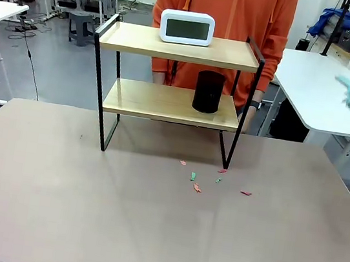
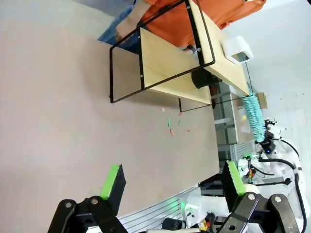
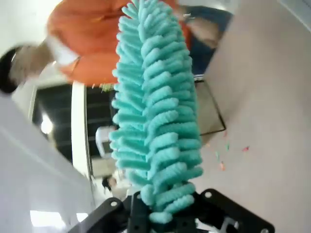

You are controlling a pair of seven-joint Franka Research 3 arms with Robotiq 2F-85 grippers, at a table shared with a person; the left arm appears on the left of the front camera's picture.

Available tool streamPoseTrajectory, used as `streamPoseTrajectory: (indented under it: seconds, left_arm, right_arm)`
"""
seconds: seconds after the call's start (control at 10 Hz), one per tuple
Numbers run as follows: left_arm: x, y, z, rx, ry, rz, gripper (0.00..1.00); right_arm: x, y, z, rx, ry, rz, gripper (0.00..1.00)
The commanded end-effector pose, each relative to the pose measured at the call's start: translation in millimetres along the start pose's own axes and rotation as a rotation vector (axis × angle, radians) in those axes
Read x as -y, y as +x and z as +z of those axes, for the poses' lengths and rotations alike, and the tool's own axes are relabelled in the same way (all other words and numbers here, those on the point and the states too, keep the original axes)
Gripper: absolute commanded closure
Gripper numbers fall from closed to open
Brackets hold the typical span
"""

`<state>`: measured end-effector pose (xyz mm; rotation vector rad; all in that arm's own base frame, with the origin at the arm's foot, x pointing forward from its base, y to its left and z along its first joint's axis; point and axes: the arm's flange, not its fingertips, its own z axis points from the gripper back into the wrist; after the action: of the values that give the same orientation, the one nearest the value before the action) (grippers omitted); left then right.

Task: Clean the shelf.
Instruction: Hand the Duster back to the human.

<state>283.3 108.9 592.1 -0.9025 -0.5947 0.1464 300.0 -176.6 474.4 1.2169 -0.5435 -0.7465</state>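
A fluffy teal chenille duster (image 3: pixel 155 111), pinched in the right pincer (image 3: pixel 155 213), hangs right of the wood-and-black-metal shelf (image 1: pixel 180 47); the left pincer (image 2: pixel 172 182) is spread.

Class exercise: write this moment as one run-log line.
right gripper: shut on teal fluffy duster | left gripper: open, holds nothing | black-framed two-tier wooden shelf: clear of scraps | coloured scraps: on table

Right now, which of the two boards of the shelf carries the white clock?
The upper board of the shelf carries the white clock. The lower board holds a black cylinder instead, toward its right end.
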Motion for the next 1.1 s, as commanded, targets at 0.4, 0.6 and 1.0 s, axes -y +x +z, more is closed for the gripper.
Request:
streamPoseTrajectory:
  seconds: [0.4, 0.6, 1.0]
  left_arm:
    - [-1.5, 1.6, 2.4, -0.008, -0.002, 0.006, 0.00]
    - [-1.5, 1.6, 2.4, -0.008, -0.002, 0.006, 0.00]
    - [-1.5, 1.6, 2.4, -0.008, -0.002, 0.006, 0.00]
  right_arm:
    - [16.8, 7.6, -18.7, 0.015, -0.037, -0.111, 1.00]
    - [16.8, 7.6, -18.7, 0.015, -0.037, -0.111, 1.00]
    - [16.8, 7.6, -18.7, 0.015, -0.037, -0.111, 1.00]
